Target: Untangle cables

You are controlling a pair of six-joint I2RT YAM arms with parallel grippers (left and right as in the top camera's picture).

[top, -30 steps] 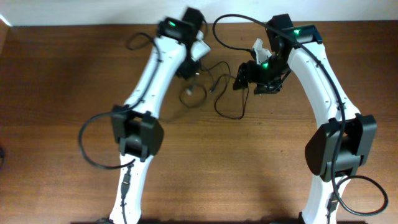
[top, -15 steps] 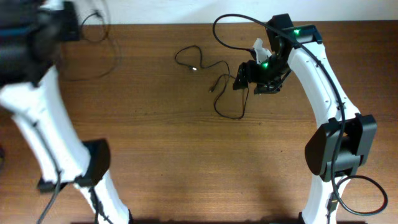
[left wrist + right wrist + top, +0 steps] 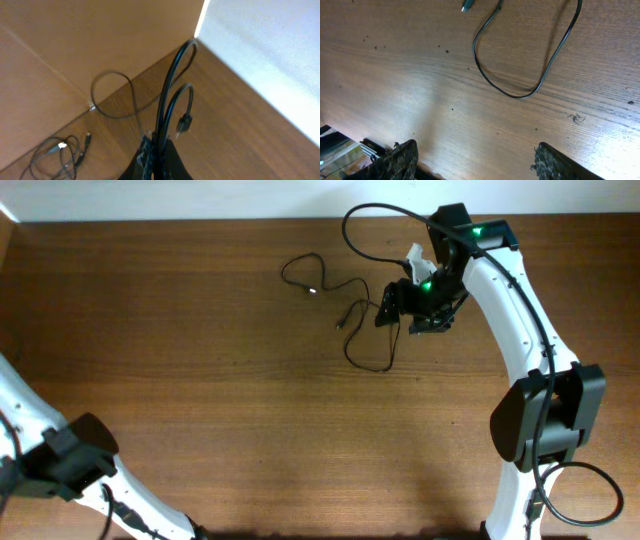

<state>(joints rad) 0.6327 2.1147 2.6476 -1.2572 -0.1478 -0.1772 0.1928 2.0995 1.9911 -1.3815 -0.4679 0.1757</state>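
The separating step looks nearly done. The left gripper (image 3: 159, 152) is clamped on one thin black plug-ended cable (image 3: 183, 122), well away from the second thin black cable (image 3: 520, 95). That one lies looped on the brown wooden counter (image 3: 200, 380) beneath the right gripper (image 3: 475, 150), whose fingers are spread wide. The next move is probably to let go of the cable in the left gripper.

Overhead evenly lit, shadows faint; pale glare on table (image 3: 432, 117) in right wrist view; left wrist soft, wall (image 3: 270, 45) blown white

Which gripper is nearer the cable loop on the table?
Right. The right gripper hovers just above the cable loop; the left gripper is far off, outside the overhead view.
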